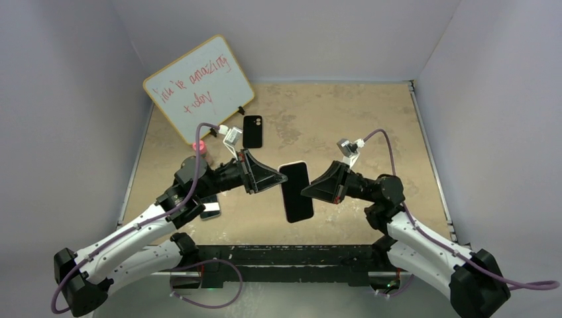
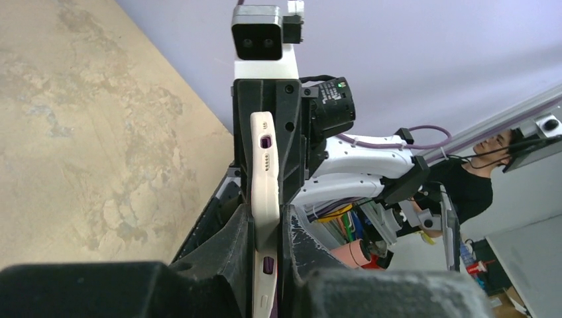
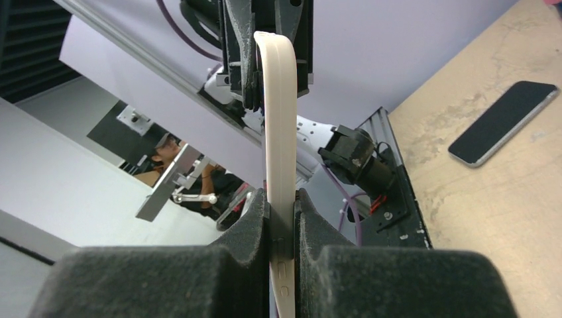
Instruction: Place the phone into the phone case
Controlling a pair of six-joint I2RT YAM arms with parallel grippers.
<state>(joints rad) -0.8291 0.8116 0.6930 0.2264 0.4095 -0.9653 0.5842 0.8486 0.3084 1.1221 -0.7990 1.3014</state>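
Observation:
The phone [image 1: 212,211], black screen with a silvery rim, lies flat on the table, partly under my left arm; it also shows in the right wrist view [image 3: 504,122]. The phone case [image 1: 252,131], a matte black shell, lies flat near the whiteboard. My left gripper [image 1: 281,177] and right gripper [image 1: 306,192] are both shut on a different phone, a whitish-beige-backed one [image 1: 295,191], held above the table's middle by opposite long edges. Its beige edge is clamped between the left pads [image 2: 265,225] and the right pads [image 3: 281,205].
A whiteboard [image 1: 197,86] with red writing leans at the back left. A small pink-red object [image 1: 199,147] stands beside my left arm. Grey walls enclose the table on three sides; a black rail [image 1: 278,255] runs along the near edge.

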